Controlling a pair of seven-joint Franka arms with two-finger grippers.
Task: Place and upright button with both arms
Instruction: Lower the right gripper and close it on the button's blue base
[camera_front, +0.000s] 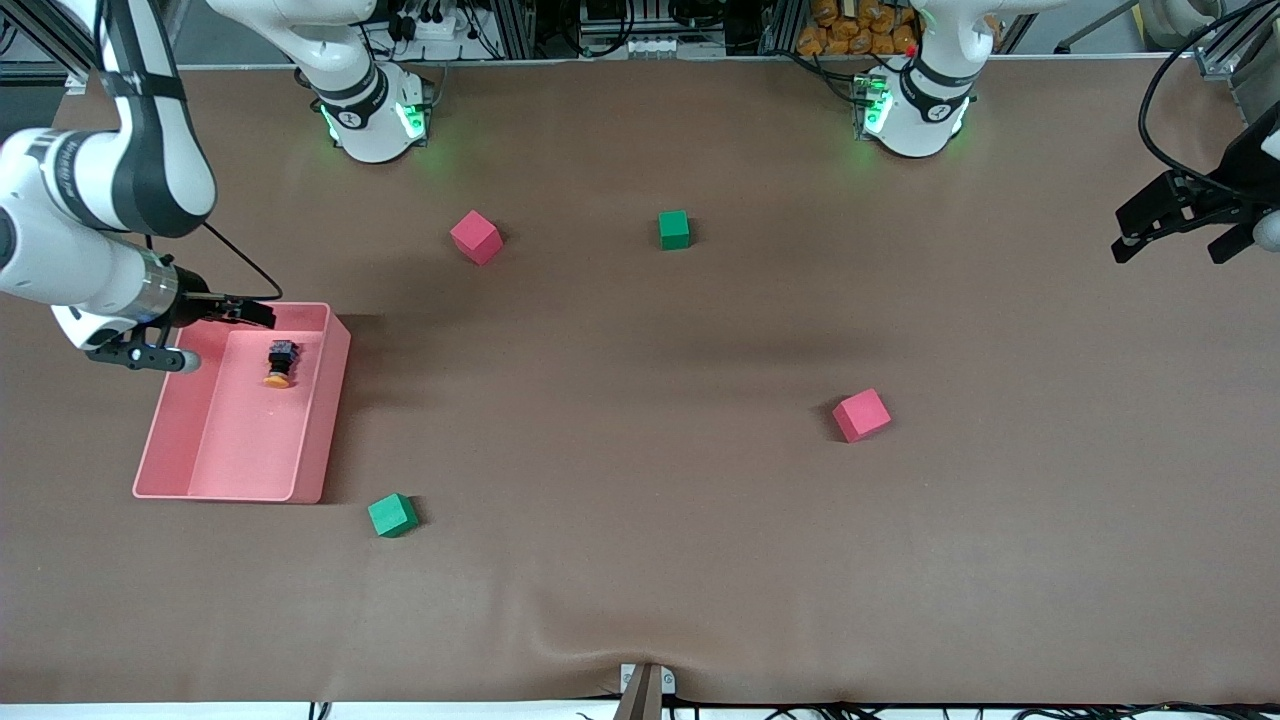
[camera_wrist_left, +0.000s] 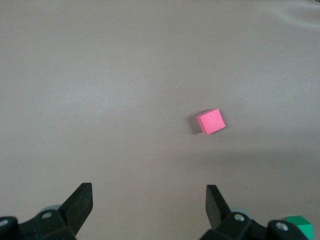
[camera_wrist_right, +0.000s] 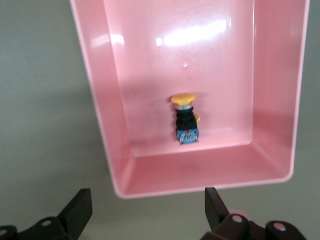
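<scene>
Button (camera_front: 279, 364) lies on side in pink tray (camera_front: 315, 440). Right gripper (camera_front: 215, 318) spread, empty, over tray's farther rim. Left gripper (camera_front: 1175, 225) spread, empty, waits over table's left-arm end.

Glossy pink plastic tray (camera_wrist_right: 110, 150) on matt brown table (camera_front: 640, 560).

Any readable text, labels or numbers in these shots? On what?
None can be read.
Right arm's base: a small dark mark, too small to read.
Left arm's base: the same kind of mark, too small to read.
Button, lying in the pink tray: no lettering shows.
Pink cubes and green cubes: plain faces.
</scene>
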